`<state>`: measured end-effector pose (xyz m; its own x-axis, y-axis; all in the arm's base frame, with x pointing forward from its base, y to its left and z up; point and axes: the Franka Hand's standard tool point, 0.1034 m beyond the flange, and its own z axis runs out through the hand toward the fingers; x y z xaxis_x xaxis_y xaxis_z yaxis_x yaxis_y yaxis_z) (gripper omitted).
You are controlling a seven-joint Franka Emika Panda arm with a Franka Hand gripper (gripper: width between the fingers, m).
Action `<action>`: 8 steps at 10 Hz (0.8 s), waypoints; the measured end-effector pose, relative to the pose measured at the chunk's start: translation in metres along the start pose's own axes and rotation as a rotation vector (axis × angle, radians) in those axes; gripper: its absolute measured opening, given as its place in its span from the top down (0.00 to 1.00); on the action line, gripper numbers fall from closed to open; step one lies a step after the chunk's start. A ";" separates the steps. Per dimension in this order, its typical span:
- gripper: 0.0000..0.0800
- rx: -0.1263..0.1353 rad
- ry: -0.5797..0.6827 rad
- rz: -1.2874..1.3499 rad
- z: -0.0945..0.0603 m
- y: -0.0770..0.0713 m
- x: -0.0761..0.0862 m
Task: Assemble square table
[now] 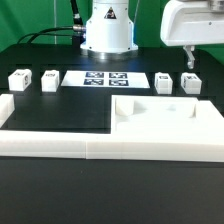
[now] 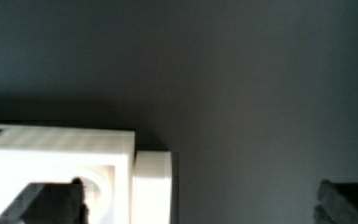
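- The gripper [image 1: 188, 62] hangs at the exterior view's right. Its fingers are spread wide and pinch nothing.
- The large white plastic square slab [image 1: 170, 118] lies flat on the black table [image 1: 60, 112], at the exterior view's right. It is against the long white border bars [image 1: 60, 148].
- Four small white tagged leg blocks [image 1: 48, 78] stand in a row with the marker board [image 1: 105, 77], two on each side of it.
- A corner of the slab sits just below the gripper, not touching it.
- The wrist view shows a corner of the large white slab at one dark finger [image 2: 51, 200]. The other finger is well apart, over bare table.
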<state>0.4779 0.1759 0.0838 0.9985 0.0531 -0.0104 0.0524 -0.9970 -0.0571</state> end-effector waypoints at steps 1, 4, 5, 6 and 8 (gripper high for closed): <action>0.19 -0.007 -0.025 0.024 0.005 0.001 -0.016; 0.19 -0.085 -0.223 0.023 0.001 -0.004 -0.055; 0.19 -0.081 -0.279 0.007 0.001 -0.005 -0.053; 0.19 -0.086 -0.325 0.017 0.003 -0.003 -0.053; 0.19 -0.099 -0.475 0.023 0.004 -0.001 -0.057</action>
<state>0.4208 0.1743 0.0807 0.8842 0.0277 -0.4664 0.0544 -0.9976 0.0438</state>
